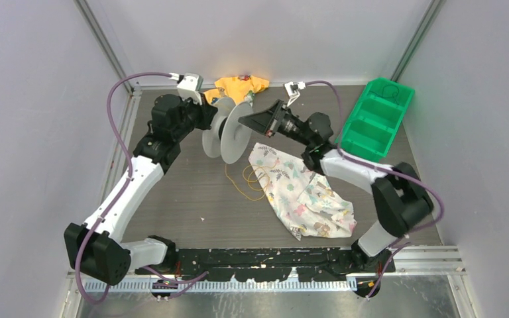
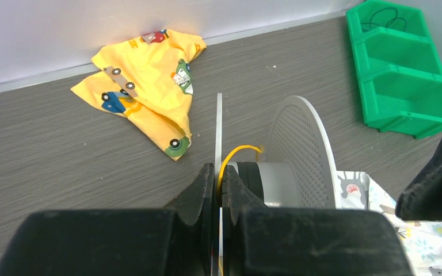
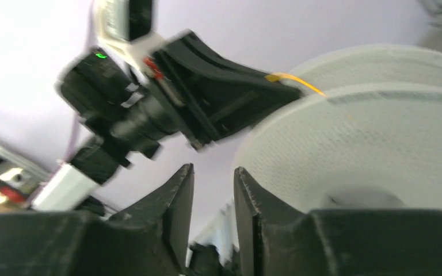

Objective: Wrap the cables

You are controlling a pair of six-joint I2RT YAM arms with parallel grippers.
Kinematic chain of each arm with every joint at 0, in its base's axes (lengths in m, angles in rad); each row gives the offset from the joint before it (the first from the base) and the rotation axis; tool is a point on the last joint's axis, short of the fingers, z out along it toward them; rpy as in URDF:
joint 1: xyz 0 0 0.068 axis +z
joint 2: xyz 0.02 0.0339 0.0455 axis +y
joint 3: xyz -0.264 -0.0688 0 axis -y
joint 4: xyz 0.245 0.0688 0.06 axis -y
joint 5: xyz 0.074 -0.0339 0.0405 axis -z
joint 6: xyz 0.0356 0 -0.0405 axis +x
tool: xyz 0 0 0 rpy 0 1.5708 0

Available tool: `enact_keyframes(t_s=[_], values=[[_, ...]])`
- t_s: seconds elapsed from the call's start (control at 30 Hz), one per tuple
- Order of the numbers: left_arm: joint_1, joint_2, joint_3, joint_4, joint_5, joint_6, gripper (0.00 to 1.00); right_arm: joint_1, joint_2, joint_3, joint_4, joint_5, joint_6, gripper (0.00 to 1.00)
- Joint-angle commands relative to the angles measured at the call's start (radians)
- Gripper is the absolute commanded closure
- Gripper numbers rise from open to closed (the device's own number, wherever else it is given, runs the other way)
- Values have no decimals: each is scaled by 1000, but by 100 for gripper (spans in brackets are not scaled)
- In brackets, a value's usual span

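One stretch of the cable (image 2: 239, 149) arches up from between the left gripper's (image 2: 218, 175) fingers and across to the grey hub of the spool (image 2: 299, 149). The rest lies in loose loops on the table (image 1: 192, 192), near its middle, just beside the floral cloth (image 1: 305, 199) and on the near side of the spool. The left gripper is clamped on the spool's thin left rim and holds the spool on edge toward the table's far edge. The cable is pinched in that grip too. The left arm stretches up from the near left corner, its forearm angled inward. The right gripper (image 3: 213, 187) stands just beside the spool's other rim, its fingers a narrow gap apart with nothing between them. The right arm bends in from the near right corner, its wrist pointing left toward the left gripper.
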Motion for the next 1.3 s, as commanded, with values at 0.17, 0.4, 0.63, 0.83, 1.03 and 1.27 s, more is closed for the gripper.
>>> enact_keyframes(t_s=[0.17, 0.4, 0.63, 0.83, 1.03, 1.27], values=[[-5, -114, 183, -21, -54, 87, 100, -17, -460, -65, -1151, 488, -801, 5], [-5, -103, 367, -114, -3, 60, 100, -25, -353, -33, -1412, 504, -843, 0], [-5, -116, 331, -87, -1, 30, 100, -9, -318, -223, -1196, 516, -980, 6], [-5, -107, 328, -83, -8, 29, 100, 38, -280, -316, -1019, 419, -1135, 20], [-5, -100, 324, -77, -5, 25, 100, 130, -183, -250, -971, 462, -1135, 22], [-5, -107, 315, -76, -8, 28, 100, 144, -15, -143, -893, 510, -1077, 46]])
